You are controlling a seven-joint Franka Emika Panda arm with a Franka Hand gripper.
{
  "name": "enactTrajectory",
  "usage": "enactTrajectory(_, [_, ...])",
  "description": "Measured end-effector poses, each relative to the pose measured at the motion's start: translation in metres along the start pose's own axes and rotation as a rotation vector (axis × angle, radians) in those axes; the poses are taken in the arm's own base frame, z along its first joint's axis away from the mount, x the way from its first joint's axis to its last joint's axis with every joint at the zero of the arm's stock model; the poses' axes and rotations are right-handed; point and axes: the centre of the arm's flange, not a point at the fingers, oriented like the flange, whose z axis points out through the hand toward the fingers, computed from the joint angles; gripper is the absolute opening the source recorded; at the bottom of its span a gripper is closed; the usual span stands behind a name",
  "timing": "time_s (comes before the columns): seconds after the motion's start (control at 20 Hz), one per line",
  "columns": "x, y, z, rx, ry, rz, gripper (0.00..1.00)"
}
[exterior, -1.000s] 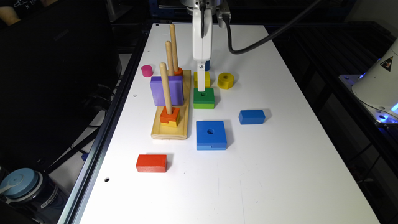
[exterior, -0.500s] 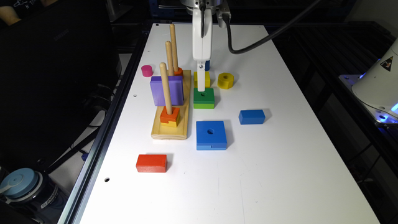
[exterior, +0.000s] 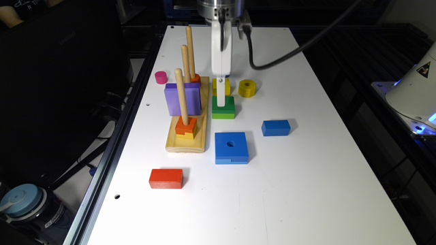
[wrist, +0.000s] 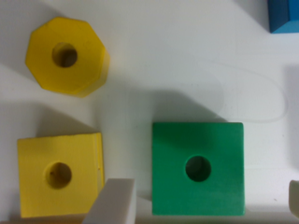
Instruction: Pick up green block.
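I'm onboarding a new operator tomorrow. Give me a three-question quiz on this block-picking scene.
1. True or false: the green block is lifted off the table.
2. Which piece lies between the yellow square block and the green block in the wrist view? A) a gripper finger B) the red block C) the pink cylinder
3. How many pegs stand on the wooden base?

Key: 1 false; 2 A; 3 three.

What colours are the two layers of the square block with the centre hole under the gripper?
Dark green over lime green on the square wooden green block, best seen in the exterior view.
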Motion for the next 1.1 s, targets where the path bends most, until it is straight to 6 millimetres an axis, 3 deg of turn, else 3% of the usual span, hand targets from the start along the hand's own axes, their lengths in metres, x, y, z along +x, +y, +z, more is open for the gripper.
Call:
enactTrajectory(0.25, [0.0,0.0,0.002,0.0,0.001,0.001,1.0])
enactTrajectory(0.5, [0.0,0.0,0.02,0.001,0.0,0.001,1.0])
enactTrajectory(0.8, [0.001,0.0,0.021,0.002,0.0,0.002,1.0])
enactTrajectory(1.1, [0.001,0.002,0.041,0.005,-0.002,0.001,1.0])
